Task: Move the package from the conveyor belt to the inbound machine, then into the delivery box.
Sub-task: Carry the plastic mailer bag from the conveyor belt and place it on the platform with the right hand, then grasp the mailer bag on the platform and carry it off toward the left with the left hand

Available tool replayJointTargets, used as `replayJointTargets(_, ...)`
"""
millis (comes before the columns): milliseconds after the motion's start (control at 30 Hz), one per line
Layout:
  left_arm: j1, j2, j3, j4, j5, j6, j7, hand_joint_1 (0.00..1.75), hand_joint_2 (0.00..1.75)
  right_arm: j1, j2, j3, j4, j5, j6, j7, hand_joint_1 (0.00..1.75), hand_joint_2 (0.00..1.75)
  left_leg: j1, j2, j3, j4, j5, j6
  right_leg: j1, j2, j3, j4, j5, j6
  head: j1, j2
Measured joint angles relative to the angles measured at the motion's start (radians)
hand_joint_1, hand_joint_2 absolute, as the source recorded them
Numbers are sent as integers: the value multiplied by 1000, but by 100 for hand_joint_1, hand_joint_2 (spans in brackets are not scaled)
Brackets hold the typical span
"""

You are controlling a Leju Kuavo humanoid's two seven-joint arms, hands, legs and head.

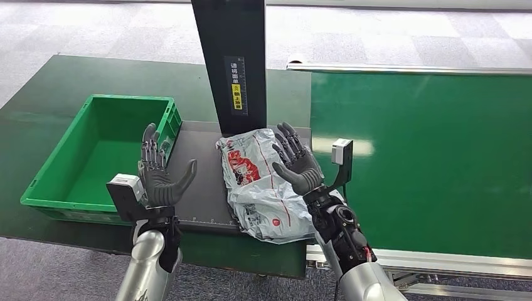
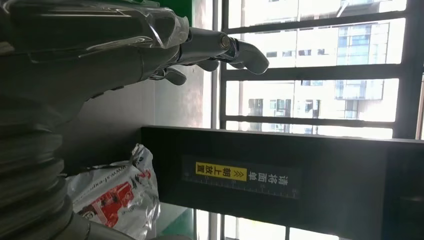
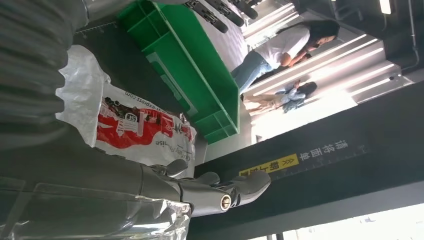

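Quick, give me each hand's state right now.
Left hand: open, fingers spread, holding nothing, beside the package.
Right hand: open, fingers spread, over the package, not gripping it.

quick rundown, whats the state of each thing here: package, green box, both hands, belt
package: lying crumpled on the dark platform of the inbound machine, held by neither hand
green box: upright on the table, nothing inside
left hand: raised, fingers apart, holding nothing
right hand: raised over the package, fingers apart, holding nothing
conveyor belt: bare green surface, no parcels on it
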Motion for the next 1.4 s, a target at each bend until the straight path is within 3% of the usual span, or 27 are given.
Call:
replayJointTargets(133,11,5,-4,0,-5,-58,14,0,175,0,-12,0,-35,38,-136,-52,0,175,0,0,0,0,0,0,0,0,0,0,0,0,0,0)
replayJointTargets(300,22,9,-28,3,-76,-87,49,0,175,11,-32,5,-130,154,-339,-56,0,175,0,0,0,0,0,0,0,0,0,0,0,0,0,0)
replayJointTargets(567,-3,-10,-126,59,-143,-128,74,0,175,28,-48,20,-213,312,-508,-49,0,175,0,0,0,0,0,0,0,0,0,0,0,0,0,0)
replayJointTargets(667,-37,-12,-168,115,-241,-94,129,0,175,38,-48,20,-233,340,-526,-38,0,175,0,0,0,0,0,0,0,0,0,0,0,0,0,0)
replayJointTargets(800,-110,-18,-241,250,-476,53,226,0,175,44,-45,20,-240,363,-527,-31,0,175,0,0,0,0,0,0,0,0,0,0,0,0,0,0)
replayJointTargets(1033,-237,-45,-320,535,-722,133,447,0,175,49,-38,19,-240,379,-526,-28,0,175,0,0,0,0,0,0,0,0,0,0,0,0,0,0)
replayJointTargets(1133,-276,-51,-333,631,-779,125,528,0,175,53,-35,19,-239,380,-525,-23,0,175,0,0,0,0,0,0,0,0,0,0,0,0,0,0)
replayJointTargets(1167,-287,-53,-333,653,-784,115,539,14,175,53,-34,19,-237,381,-524,-19,0,175,0,0,0,0,0,0,0,0,0,0,0,0,0,0)
replayJointTargets(1267,-314,-54,-329,700,-790,91,544,135,175,53,-34,18,-228,380,-515,-1,0,175,0,0,1,0,0,0,0,0,1,0,0,0,0,0)
replayJointTargets(1300,-318,-53,-326,709,-791,88,541,164,175,53,-34,18,-224,376,-509,6,0,175,0,0,1,0,0,0,0,0,2,0,0,0,0,0)
replayJointTargets(1400,-326,-52,-313,726,-799,91,523,175,175,51,-34,18,-200,343,-472,34,0,175,0,0,3,0,0,0,0,0,4,0,0,0,0,0)
